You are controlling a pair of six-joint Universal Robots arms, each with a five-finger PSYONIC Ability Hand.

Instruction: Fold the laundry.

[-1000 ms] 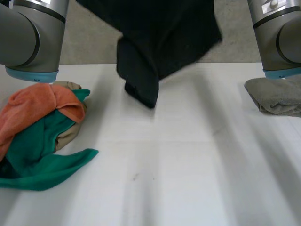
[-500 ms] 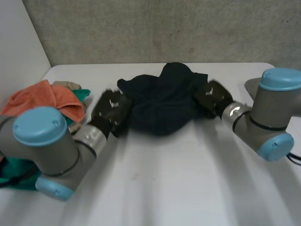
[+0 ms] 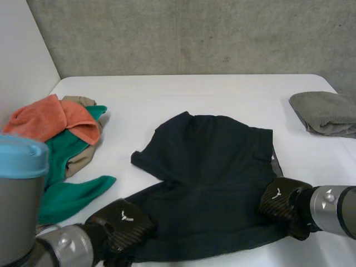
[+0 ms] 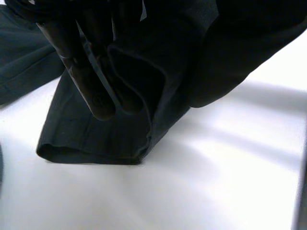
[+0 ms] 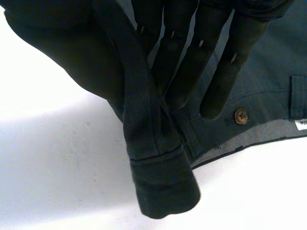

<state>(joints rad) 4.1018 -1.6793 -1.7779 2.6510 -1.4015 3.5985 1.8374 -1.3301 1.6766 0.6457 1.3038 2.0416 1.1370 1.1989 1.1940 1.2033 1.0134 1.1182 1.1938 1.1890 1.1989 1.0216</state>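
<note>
Against the left hand's (image 3: 123,221) nearly straight fingers (image 4: 91,91) a fold of the dark shorts (image 3: 214,172) is pinched near a leg hem (image 4: 91,153), while the right hand's (image 3: 282,204) straight fingers (image 5: 216,91) clamp the waistband (image 5: 144,134) against the thumb, just beside a brown button (image 5: 241,116). Between the two hands the shorts lie spread on the white table (image 3: 183,94), towards its near edge. Well apart on the left sits a heap of orange, green and beige cloths (image 3: 61,139), and at the far right a folded grey towel (image 3: 328,111).
</note>
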